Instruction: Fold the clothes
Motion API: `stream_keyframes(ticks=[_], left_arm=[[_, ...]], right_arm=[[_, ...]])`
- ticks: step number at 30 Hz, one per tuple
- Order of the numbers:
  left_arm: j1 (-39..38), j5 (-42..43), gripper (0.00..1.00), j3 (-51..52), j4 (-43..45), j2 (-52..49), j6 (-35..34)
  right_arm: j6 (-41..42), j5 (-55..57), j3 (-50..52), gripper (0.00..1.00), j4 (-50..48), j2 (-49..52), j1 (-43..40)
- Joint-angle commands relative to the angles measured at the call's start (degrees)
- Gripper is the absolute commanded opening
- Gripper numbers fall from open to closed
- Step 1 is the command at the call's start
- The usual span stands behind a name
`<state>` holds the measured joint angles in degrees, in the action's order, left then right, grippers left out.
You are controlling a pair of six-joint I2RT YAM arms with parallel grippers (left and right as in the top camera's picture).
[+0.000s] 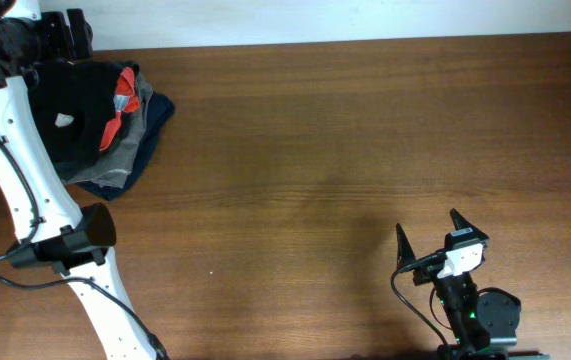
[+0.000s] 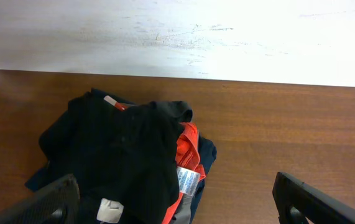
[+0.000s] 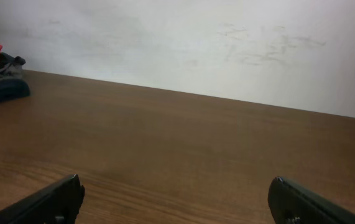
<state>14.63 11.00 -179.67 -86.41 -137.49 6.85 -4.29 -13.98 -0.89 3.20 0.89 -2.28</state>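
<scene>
Near edge, right gripper: spread wide, empty, parked.
Far-left corner, left gripper: spread wide, empty, poised over clothes pile.
Step, as judged: first pick; nothing folded yet.
Next: descend, pinch top layer, drag onto open table.
Pile crumpled; no clear axis, perhaps longer near-to-far.

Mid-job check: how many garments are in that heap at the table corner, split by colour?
Black garment: 1
Red-orange garment: 1
Grey garment: 1
Navy garment: 1
Total: 4 showing; more may be hidden underneath.
</scene>
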Motion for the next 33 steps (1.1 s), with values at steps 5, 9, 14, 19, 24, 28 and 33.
stream_keyframes(ticks=[5,9,14,19,24,28,33], left_arm=[[0.04,0.52,0.99,0.39,-1.55,1.31,0.33],[-0.17,4.02,0.99,3.58,0.31,3.82,0.33],[-1.33,6.49,0.99,22.51,10.95,13.77,0.33],[-2.95,6.64,0.99,51.3,27.08,28.17,0.35],[-4.02,6.62,0.99,74.86,37.88,40.79,0.37],[-5.31,7.08,0.99,90.31,44.52,49.44,3.87],[-8.83,7.28,0.99,108.72,56.57,59.95,10.54]], right_arm=[[0.2,1.11,0.57,0.99,-0.04,-0.63,-0.37],[0.22,1.11,0.57,0.99,-0.02,-0.63,-0.37],[0.22,1.11,0.57,0.99,-0.02,-0.63,-0.37],[0.2,1.11,0.57,0.99,-0.02,-0.63,-0.37],[0.2,1.11,0.57,0.99,-0.02,-0.63,-0.37],[0.22,1.11,0.57,0.99,-0.02,-0.63,-0.37],[0.2,1.11,0.57,0.99,-0.02,-0.63,-0.37]])
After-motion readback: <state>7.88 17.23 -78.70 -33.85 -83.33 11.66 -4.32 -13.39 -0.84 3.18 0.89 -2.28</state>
